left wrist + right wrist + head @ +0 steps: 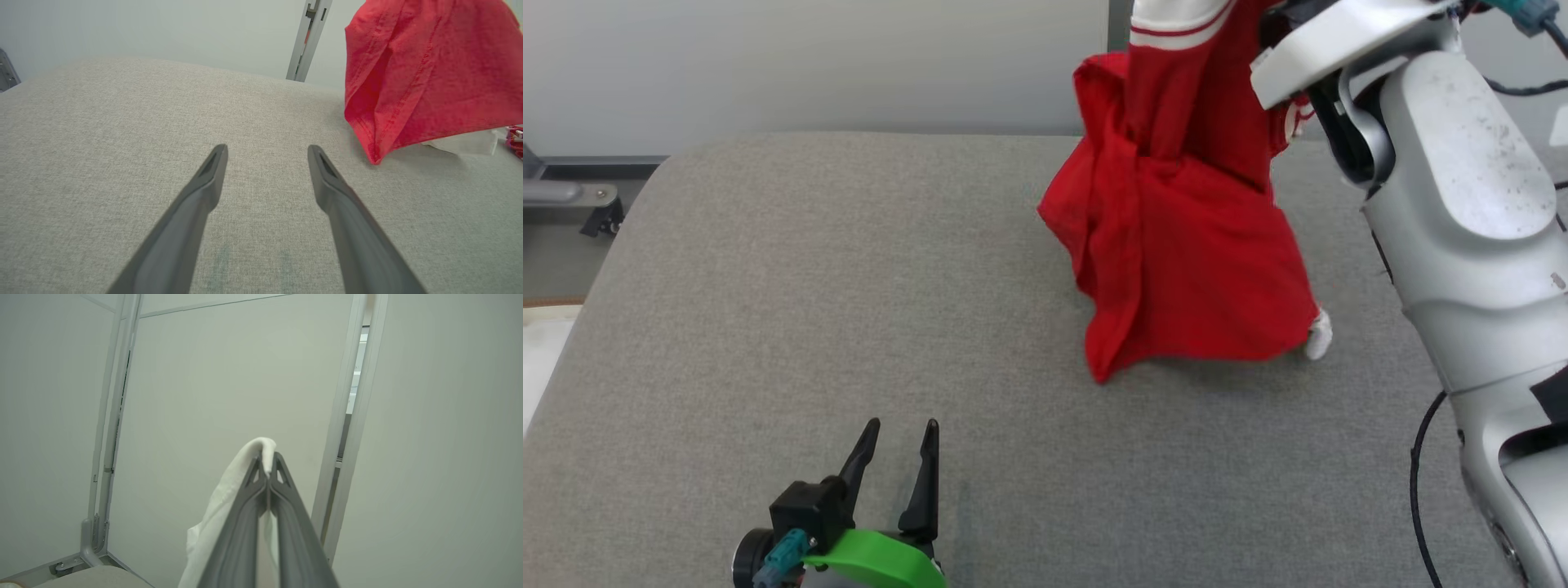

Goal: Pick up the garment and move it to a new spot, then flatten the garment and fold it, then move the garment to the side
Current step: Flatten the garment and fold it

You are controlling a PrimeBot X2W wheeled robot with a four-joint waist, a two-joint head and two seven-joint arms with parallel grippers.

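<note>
– Nearest us, our left gripper (903,425) sits low at the left, fingers spread wide and holding nothing, just above the grey pad (768,286). Do we use it now?
– Not yet, we think. Moving right, the red garment (1176,245) hangs in a long drape over the pad's right half, well apart from that gripper. We cannot tell whether its hem touches the pad.
– What carries it?
– Our right gripper (267,457), raised at the far right, fingers pressed together on a fold of the white trim (229,490).
– So we judge this to be the carry to a new spot. How do we do it well?
– We lower so the hem lands first, then draw away so the cloth lays out flat, not heaped. The thin pinch could slip, so no jerks. Afterwards the left gripper can take a free corner.
– Containers?
– We make out none to report; the garment lies in nothing and simply hangs.
</note>
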